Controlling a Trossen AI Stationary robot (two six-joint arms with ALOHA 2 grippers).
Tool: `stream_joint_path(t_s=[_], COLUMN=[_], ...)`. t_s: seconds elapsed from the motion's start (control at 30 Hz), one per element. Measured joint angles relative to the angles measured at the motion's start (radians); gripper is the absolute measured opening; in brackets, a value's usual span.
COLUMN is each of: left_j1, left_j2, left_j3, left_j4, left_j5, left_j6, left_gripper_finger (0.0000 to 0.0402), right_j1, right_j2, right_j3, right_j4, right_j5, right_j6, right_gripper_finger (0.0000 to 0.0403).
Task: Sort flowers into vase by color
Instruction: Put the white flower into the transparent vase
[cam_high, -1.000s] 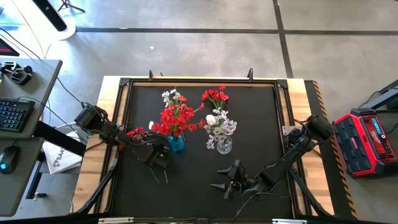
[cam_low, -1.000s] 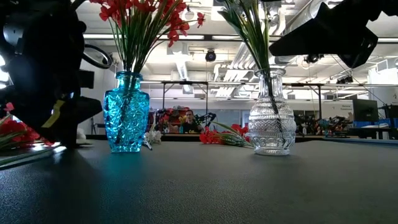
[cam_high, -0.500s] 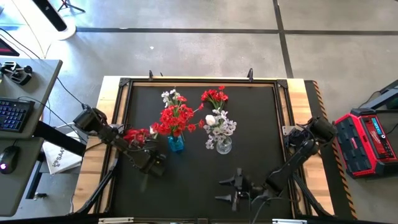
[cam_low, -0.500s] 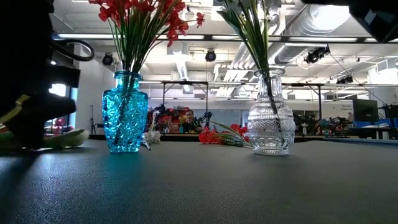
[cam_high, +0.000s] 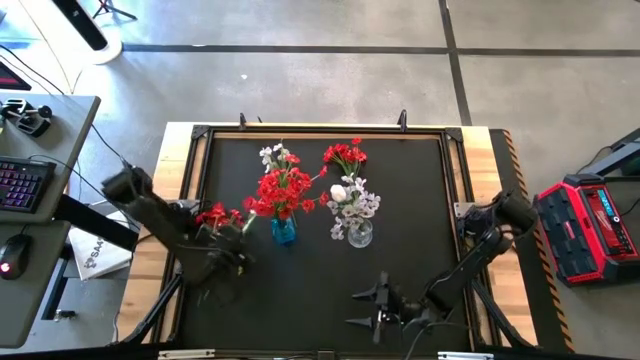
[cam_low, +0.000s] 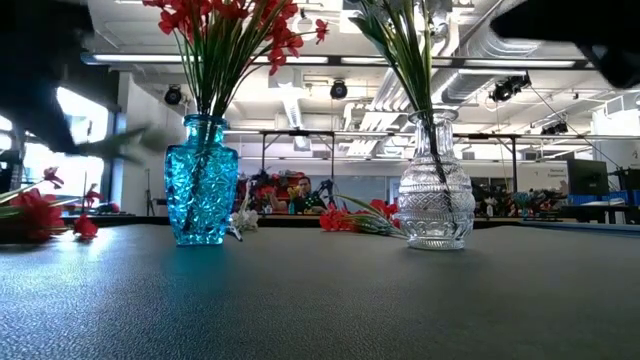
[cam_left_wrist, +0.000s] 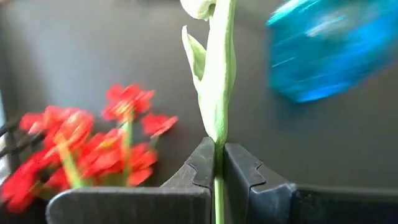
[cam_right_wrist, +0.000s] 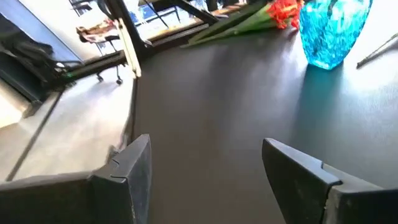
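My left gripper (cam_left_wrist: 219, 149) is shut on a thin green flower stem with a pale bud (cam_left_wrist: 198, 6); in the high view it hovers blurred at the table's left (cam_high: 225, 258). Loose red flowers (cam_high: 215, 215) lie on the table beside it. The blue vase (cam_high: 283, 231) stands upright and holds red flowers (cam_high: 283, 188). The clear vase (cam_high: 360, 233) holds white flowers (cam_high: 353, 203). My right gripper (cam_high: 366, 307) stands open near the front edge with nothing between its fingers. My left gripper pinches the green stem (cam_left_wrist: 217, 127) between its two fingers, well below the bud. The fingers slant down from the table's left side. The stem runs on past the fingertips with its bud end free; where its other end lies is hidden by the gripper.
More red flowers (cam_high: 345, 156) and a white sprig (cam_high: 272, 154) lie toward the far edge behind the vases. A raised frame (cam_high: 320, 131) rims the dark mat. The mat's near middle and right are free of objects.
My left gripper has risen off the table in front of the blue vase and swung toward the left edge, taking the green stem with it. My right gripper has drifted a little toward the near edge, staying open.
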Motion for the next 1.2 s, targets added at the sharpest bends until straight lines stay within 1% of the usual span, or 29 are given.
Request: stream_joint_path(t_s=[0.07,0.13,0.2,0.33,0.5,0.6,0.7,0.73,0.8,0.97,1.03,1.2], left_j1=[-0.051,-0.105,-0.16,-0.264,-0.366,-0.415,-0.441,-0.445,-0.444,-0.411,-0.385,-0.288], left_j2=[-0.047,-0.091,-0.128,-0.18,-0.212,-0.213,-0.213,-0.213,-0.212,-0.183,-0.161,-0.089], left_j3=[0.019,0.038,0.058,0.1,0.149,0.166,0.155,0.147,0.125,0.072,0.056,0.053], left_j4=[0.028,0.038,0.04,0.045,0.097,0.158,0.31,0.375,0.524,0.908,1.05,1.267], left_j5=[-0.071,-0.099,-0.119,-0.197,-0.215,-0.287,-0.391,-0.407,-0.415,-0.419,-0.419,-0.413], left_j6=[0.05,0.089,0.094,0.124,0.241,0.329,0.487,0.555,0.704,1.085,1.224,1.494], left_gripper_finger=[0.0004,0.0004,0.0004,0.0003,0.0003,0.0003,0.0003,0.0003,0.0003,0.0003,0.0003,0.0003], right_j1=[-0.002,-0.002,-0.002,-0.001,-0.002,-0.012,-0.032,-0.041,-0.061,-0.126,-0.147,-0.174], right_j2=[0.033,0.071,0.108,0.161,0.185,0.185,0.185,0.185,0.185,0.185,0.185,0.185], right_j3=[0.0,0.0,0.0,0.0,0.0,0.0,0.0,0.0,0.0,0.0,0.006,0.116], right_j4=[0.023,0.065,0.12,0.252,0.378,0.445,0.518,0.53,0.558,0.658,0.71,0.715], right_j5=[0.0,-0.008,-0.012,-0.018,-0.07,-0.105,-0.118,-0.12,-0.129,-0.217,-0.242,-0.294], right_j6=[0.006,0.006,-0.004,-0.043,-0.144,-0.236,-0.336,-0.361,-0.405,-0.498,-0.562,-0.816], right_gripper_finger=[0.0236,0.0236,0.0236,0.0236,0.0236,0.0236,0.0236,0.0236,0.0236,0.0236,0.0236,0.0236])
